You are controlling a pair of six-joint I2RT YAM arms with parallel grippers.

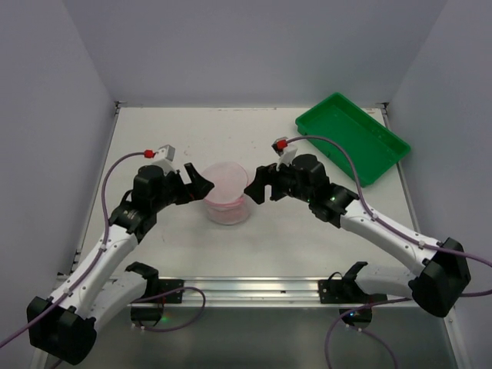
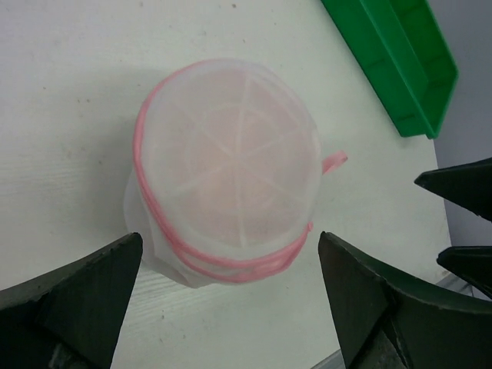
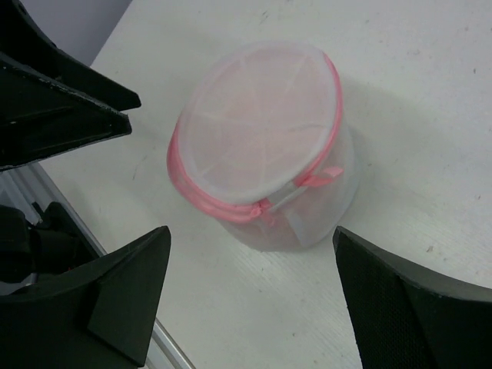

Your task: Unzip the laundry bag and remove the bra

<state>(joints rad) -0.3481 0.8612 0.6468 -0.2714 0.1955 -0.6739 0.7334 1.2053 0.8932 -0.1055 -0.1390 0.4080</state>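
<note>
Three risks. Table [image 1: 184, 138] looks smooth, so the laundry bag [image 1: 227, 194], standing mid-table and zipped shut, probably slides when tugged. Bag is soft mesh and may crush unless pinned. Left gripper [image 1: 197, 183] and right gripper [image 1: 260, 187] flank it, both spread wide, holding nothing, touching nothing. Zip pull [image 3: 292, 192] is tiny: fingers may pinch mesh instead, or slip off.

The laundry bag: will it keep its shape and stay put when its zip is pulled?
Probably light and squashy: the laundry bag is see-through mesh. Nothing holds it, so it would likely slide on the table. Standing on its flat end, it should not roll.
</note>
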